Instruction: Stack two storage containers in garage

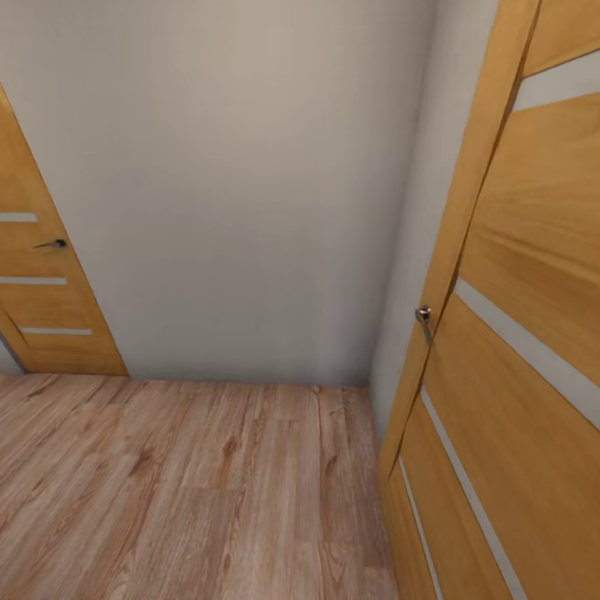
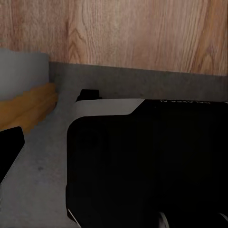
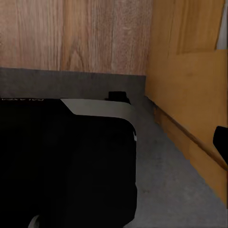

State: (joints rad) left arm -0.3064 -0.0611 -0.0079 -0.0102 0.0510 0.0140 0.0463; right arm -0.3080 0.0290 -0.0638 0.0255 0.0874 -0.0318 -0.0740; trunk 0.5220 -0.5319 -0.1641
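End effector state cannot be told from either wrist view, where the black robot base [image 2: 142, 166] covers much. Wood doors [image 1: 533, 333] flank a grey wall [image 1: 233, 183] above plank flooring [image 1: 183, 492]; no containers visible.

Plain grey-white wall [image 1: 242, 183] straight ahead at twelve o'clock, meeting light wood plank flooring [image 1: 183, 492] below. Wooden door with pale stripes and a dark lever handle [image 1: 52, 244] at nine o'clock. Larger striped wooden door [image 1: 517, 333] at three o'clock, ajar, metal handle [image 1: 424, 320] on its edge.
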